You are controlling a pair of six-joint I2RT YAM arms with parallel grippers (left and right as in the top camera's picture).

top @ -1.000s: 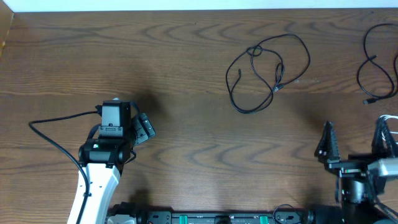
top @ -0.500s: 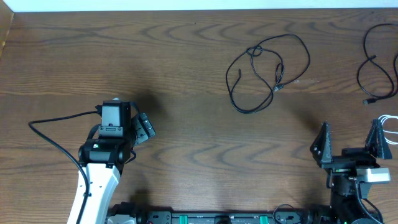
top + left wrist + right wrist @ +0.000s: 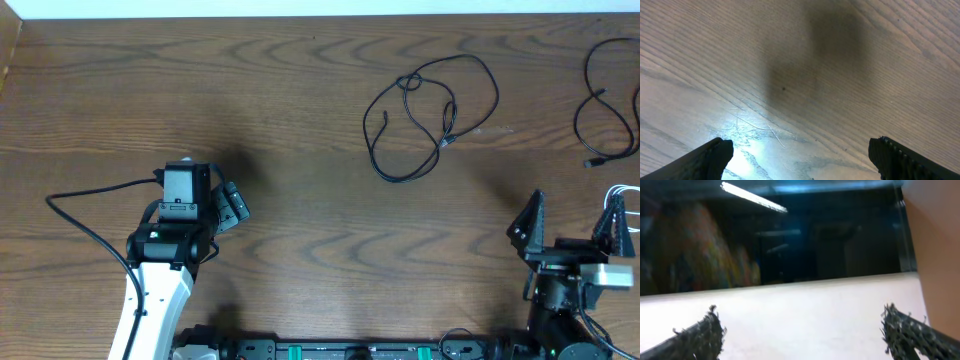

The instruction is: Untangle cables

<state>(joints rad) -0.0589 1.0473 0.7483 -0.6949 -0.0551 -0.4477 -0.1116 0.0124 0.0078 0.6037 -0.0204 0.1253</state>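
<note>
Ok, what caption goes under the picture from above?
Left gripper and right gripper both open and empty, away from the looped black cable.

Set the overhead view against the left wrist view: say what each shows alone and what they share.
Only overhead: a looped black cable mid-table, a second black cable and a white cable at the right edge, and the right gripper, open. Only left wrist: a bright glare patch on the wood. Both: the wooden table and the left gripper, open and empty, with no cable near it.

Looped black cable (image 3: 446, 128) mid-table, second black cable (image 3: 600, 93) far right, white cable (image 3: 625, 187) nearby
</note>
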